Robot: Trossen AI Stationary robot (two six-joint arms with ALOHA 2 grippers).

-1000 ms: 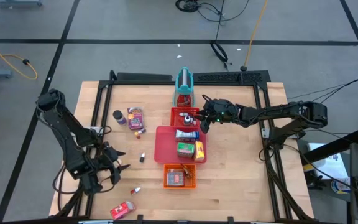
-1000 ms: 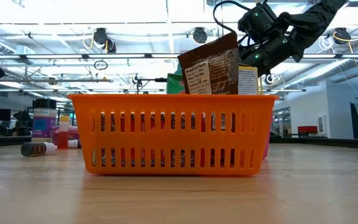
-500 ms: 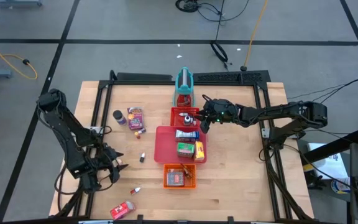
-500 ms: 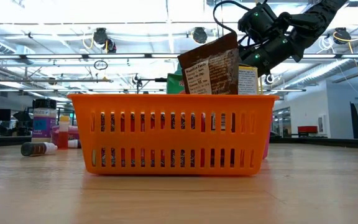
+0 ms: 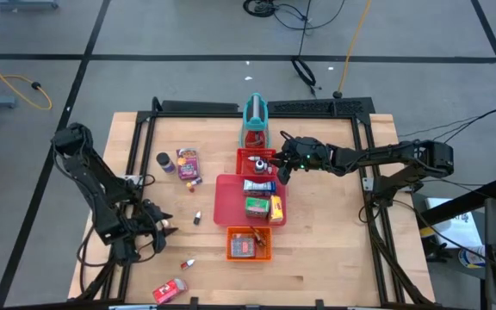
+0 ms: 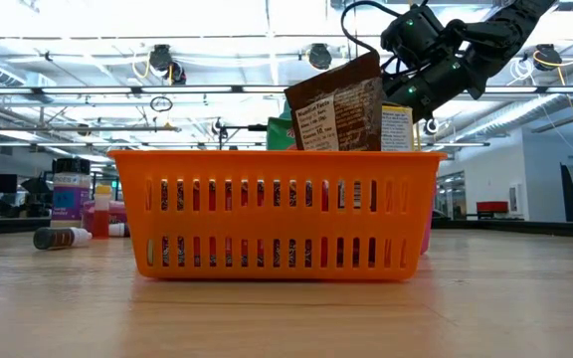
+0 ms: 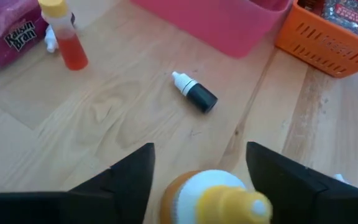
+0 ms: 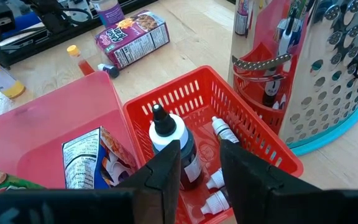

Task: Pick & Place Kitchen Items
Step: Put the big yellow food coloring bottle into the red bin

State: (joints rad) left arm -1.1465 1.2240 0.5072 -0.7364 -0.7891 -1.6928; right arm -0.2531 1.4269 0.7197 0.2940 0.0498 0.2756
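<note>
Down low, yellow-capped bottle (image 7: 213, 198) between left gripper's (image 7: 199, 180) parted fingers; right gripper's (image 8: 200, 163) fingers slightly apart.

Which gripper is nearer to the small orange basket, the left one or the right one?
Left. The right gripper hovers beyond the orange basket, over the red tray; the left gripper is nearer, to its side.

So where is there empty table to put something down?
Bare wood lies right of the pink tray, under the right arm, and along the front edge beside the orange basket. It is crowded left of the trays: cereal box, can, little bottles.
</note>
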